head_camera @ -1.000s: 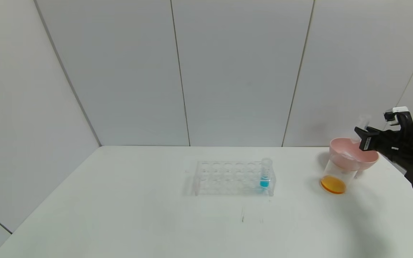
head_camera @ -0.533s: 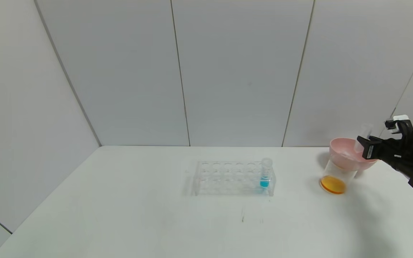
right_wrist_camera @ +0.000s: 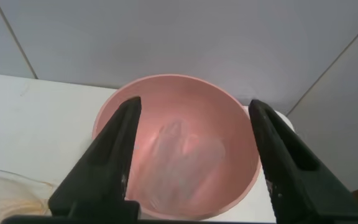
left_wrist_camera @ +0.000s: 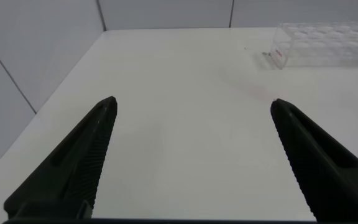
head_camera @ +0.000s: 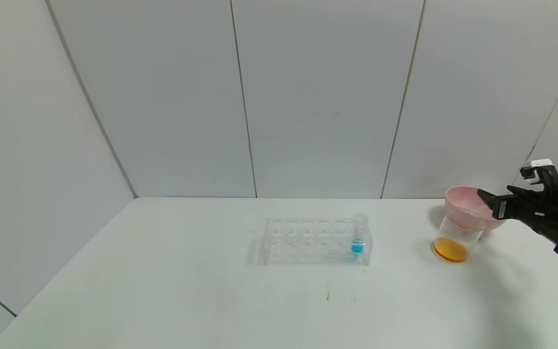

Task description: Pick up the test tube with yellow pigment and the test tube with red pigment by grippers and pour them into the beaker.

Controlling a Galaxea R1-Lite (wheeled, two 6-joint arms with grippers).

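The beaker [head_camera: 452, 238] stands at the table's right with orange liquid in its bottom; its rim also shows in the right wrist view [right_wrist_camera: 2, 185]. Just behind it sits a pink bowl [head_camera: 457, 199]. My right gripper [head_camera: 489, 201] hovers over the bowl's right side. In the right wrist view this gripper [right_wrist_camera: 192, 102] is open, and a clear tube [right_wrist_camera: 179, 162], blurred, lies in the bowl [right_wrist_camera: 179, 79] below its fingers. No yellow or red liquid shows in any tube. My left gripper [left_wrist_camera: 192, 101] is open over bare table, holding nothing.
A clear tube rack [head_camera: 315, 241] stands mid-table with a blue-liquid tube [head_camera: 358, 236] at its right end; the rack [left_wrist_camera: 325, 43] also shows far off in the left wrist view. A grey wall rises close behind the bowl, and the table's right edge is near.
My right gripper, shut on a clear tube above the bowl before, has come lower and opened. The tube has left the fingers and is in the bowl.
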